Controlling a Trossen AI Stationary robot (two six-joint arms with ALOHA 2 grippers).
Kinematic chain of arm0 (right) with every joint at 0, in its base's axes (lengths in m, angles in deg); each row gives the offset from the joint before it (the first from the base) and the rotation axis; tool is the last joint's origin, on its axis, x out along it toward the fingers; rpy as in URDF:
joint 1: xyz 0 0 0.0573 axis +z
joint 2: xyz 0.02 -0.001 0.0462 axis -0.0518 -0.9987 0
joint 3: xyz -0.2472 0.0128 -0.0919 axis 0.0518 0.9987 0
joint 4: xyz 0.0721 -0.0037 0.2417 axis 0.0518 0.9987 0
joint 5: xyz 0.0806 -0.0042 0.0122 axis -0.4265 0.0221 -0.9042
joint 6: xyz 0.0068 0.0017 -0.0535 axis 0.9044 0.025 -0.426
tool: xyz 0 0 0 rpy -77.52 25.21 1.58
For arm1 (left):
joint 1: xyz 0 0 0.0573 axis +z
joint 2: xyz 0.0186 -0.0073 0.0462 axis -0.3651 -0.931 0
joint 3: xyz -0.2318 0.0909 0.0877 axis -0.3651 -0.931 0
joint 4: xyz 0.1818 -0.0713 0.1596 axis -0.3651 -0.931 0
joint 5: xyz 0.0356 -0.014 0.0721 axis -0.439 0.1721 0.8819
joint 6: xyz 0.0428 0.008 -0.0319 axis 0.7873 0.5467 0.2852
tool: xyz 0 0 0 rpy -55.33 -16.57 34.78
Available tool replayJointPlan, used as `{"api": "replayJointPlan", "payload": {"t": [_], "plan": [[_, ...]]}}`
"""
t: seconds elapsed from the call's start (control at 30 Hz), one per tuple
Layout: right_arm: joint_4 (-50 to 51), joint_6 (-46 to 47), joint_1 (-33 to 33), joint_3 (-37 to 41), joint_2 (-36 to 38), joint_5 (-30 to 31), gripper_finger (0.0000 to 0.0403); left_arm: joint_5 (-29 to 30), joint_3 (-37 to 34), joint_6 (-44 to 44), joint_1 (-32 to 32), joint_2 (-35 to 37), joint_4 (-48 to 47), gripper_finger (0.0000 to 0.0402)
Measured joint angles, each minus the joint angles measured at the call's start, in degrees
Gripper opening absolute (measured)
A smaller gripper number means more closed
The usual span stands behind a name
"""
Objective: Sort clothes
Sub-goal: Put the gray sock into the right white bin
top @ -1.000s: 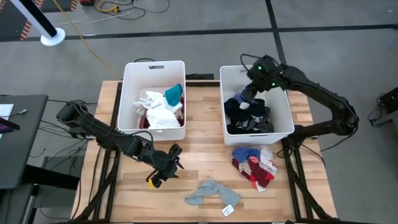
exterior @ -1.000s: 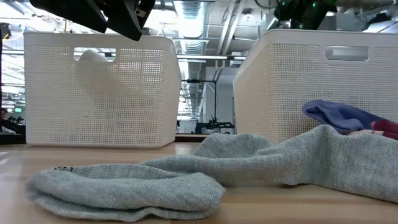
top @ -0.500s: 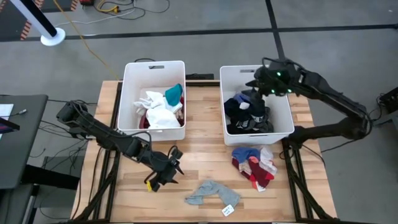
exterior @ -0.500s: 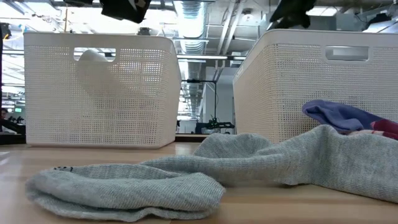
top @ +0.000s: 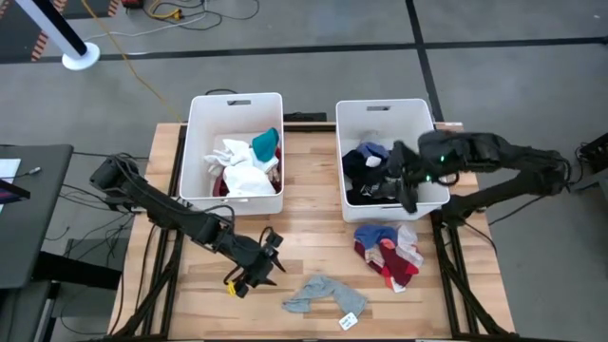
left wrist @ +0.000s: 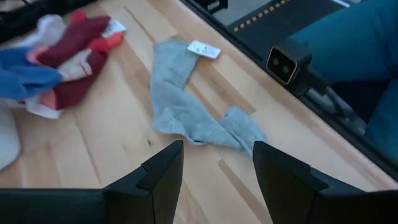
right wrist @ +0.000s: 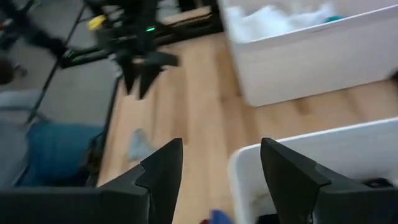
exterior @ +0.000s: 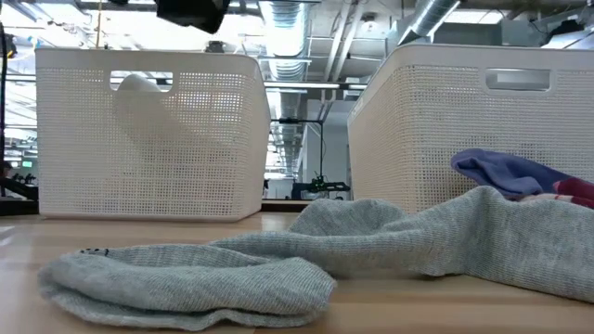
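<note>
Wooden table (top: pixel 313 261), two white bins at its far side. Left bin (top: pixel 236 104): white, teal, maroon clothes. Right bin (top: pixel 385 109): dark clothes. Left gripper (top: pixel 271 264) open, empty, hovering near grey sock (top: pixel 323 293). Right gripper (top: pixel 410 185) open, empty, over right bin's near edge. Red-blue pile (top: pixel 388 249) just below.

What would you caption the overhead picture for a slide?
Two end effectors, left and right, both open, sorting clothes; grey garment lies loose.
</note>
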Motion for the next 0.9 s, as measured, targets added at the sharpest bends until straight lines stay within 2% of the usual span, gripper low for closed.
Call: {"api": "replayJointPlan", "payload": {"t": [0.4,0.6,0.9], "plan": [[0.1,5.8,16.3,0.0,-9.0,1.0,0.0229,-0.1,0.0,-0.5,0.0,-12.1,8.4,0.0187],[-1.7,6.7,21.1,0.0,-16.8,1.1,0.0224,-0.1,0.0,-0.8,0.0,-13.1,9.4,0.0187],[-11.8,6.7,26.1,0.0,-30.6,1.1,0.0223,0.3,0.0,-0.8,0.1,-13.1,9.6,0.0187]]}}
